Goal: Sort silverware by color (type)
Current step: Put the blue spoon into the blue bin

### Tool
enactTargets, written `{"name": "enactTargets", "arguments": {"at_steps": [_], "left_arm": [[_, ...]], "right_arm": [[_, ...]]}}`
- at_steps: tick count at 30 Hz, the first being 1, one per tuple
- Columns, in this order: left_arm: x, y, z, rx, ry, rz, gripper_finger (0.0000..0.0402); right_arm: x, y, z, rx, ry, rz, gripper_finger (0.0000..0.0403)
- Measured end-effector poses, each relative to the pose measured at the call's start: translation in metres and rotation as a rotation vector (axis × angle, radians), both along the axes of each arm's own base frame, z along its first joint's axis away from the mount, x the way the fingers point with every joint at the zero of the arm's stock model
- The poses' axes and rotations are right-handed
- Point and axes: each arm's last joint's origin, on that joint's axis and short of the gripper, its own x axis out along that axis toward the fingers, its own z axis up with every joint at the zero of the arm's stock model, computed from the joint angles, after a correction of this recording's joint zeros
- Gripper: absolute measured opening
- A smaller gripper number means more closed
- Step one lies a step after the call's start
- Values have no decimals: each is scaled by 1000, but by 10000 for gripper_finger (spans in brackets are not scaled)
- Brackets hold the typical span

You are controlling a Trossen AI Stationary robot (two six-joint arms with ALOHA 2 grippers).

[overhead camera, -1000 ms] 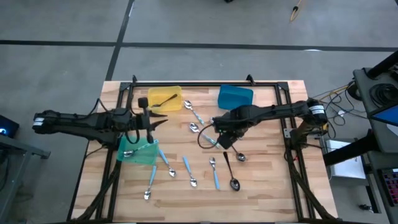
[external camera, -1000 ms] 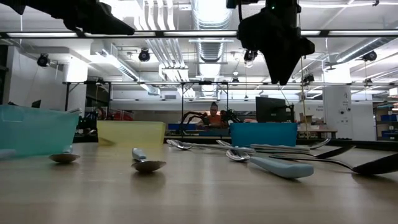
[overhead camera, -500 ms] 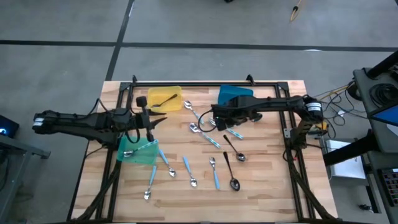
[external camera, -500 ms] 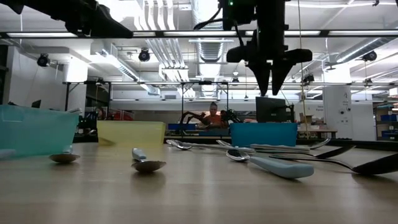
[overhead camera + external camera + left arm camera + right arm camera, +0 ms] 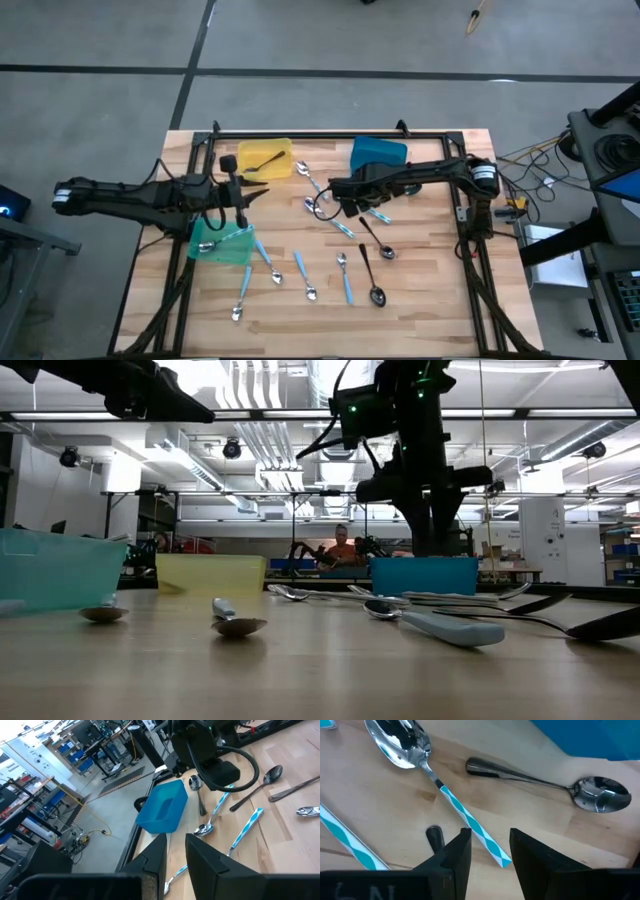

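The silverware lies scattered on the wooden table [image 5: 420, 290]: all-silver spoons [image 5: 311, 181], blue-striped handles [image 5: 299, 266] and dark spoons [image 5: 371, 276]. My right gripper [image 5: 333, 197] hangs open, pointing down, a little above the spoons beside the blue bin [image 5: 378, 155]. In its wrist view the handle end of a blue-striped spoon [image 5: 470, 820] lies on the table below the gap between its fingers [image 5: 490, 855], and an all-silver spoon [image 5: 545, 782] lies beyond. My left gripper [image 5: 175, 855] waits raised at the table's left, its fingers a narrow gap apart with nothing between them.
A yellow bin [image 5: 265, 158] at the far left holds a dark spoon. A green bin [image 5: 225, 246] below my left arm holds a silver spoon. Black frame rails [image 5: 330, 133] run along the table's far and side edges. Bare wood lies at the near right.
My right gripper has moved toward the table's far edge and come down, rolling about its own axis, until it hangs over the spoons beside the blue bin. Its fingers stay apart. No spoon has moved.
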Motion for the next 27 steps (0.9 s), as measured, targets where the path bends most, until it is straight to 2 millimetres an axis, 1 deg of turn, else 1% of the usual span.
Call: {"name": "enactTargets", "arguments": {"at_steps": [5, 11, 19, 23, 27], "left_arm": [[1, 0, 0, 8, 4, -2, 52], [2, 0, 0, 7, -2, -2, 52], [2, 0, 0, 15, 4, -4, 52], [2, 0, 0, 15, 4, -4, 52], [2, 0, 0, 15, 3, -4, 52]], "right_arm": [[4, -2, -4, -42, -25, 3, 125], [7, -5, -2, -87, -61, 5, 125], [10, -5, -2, -97, -97, -18, 129], [15, -7, -1, -115, -153, -23, 129], [15, -11, -2, -128, -172, -80, 124]]}}
